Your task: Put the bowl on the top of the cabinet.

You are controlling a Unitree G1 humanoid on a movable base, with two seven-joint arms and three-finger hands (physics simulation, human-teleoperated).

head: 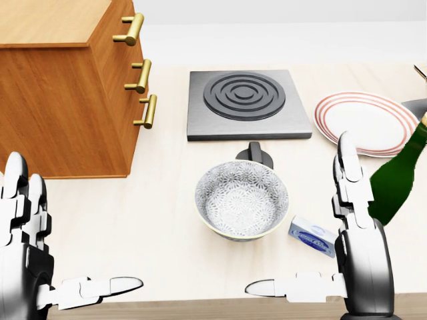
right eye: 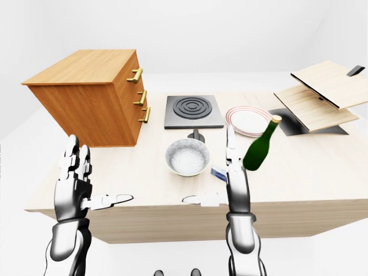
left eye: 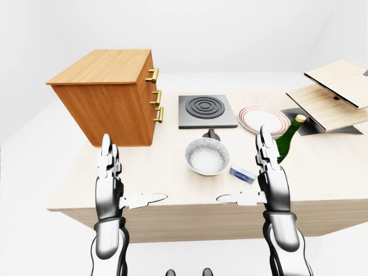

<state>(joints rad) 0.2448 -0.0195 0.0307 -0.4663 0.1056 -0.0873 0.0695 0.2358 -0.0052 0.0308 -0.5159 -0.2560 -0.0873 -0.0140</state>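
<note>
A white patterned bowl sits upright on the light wooden table, in the middle of the head view. The wooden cabinet with three brass drawer handles stands at the upper left; its flat top is bare. My left hand is open, fingers up and thumb out, at the lower left, well apart from the bowl. My right hand is open the same way at the lower right, just right of the bowl, not touching it.
A grey hotplate lies above the bowl, a small black knob between them. A striped plate, a tilted green bottle and a small blue-white box lie at right. Wooden boards stand at far right.
</note>
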